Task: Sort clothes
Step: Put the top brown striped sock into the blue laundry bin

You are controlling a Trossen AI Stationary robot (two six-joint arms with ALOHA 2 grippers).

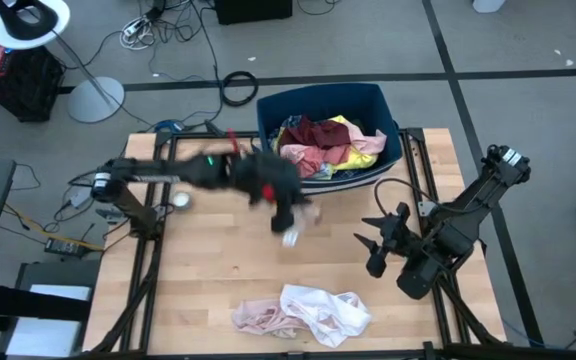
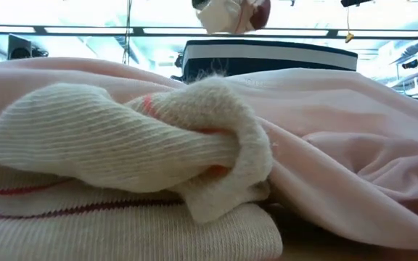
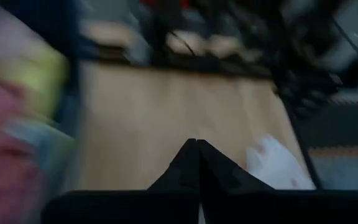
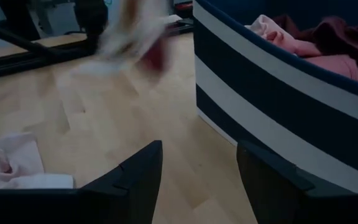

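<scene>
One small pale garment (image 1: 290,236) dangles from the left hand (image 1: 286,215), probably pinched by a corner, so it could drop mid-swing.

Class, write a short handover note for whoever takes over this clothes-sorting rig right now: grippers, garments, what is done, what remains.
Left gripper: shut on a pale garment, over mid-table just in front of the bin.
Right gripper: open, empty, waiting at the table's right.
Done: a small pile of pink and white garments lies at the table's near edge.
Left: the bin holds maroon, pink and yellow clothes to sort.
</scene>
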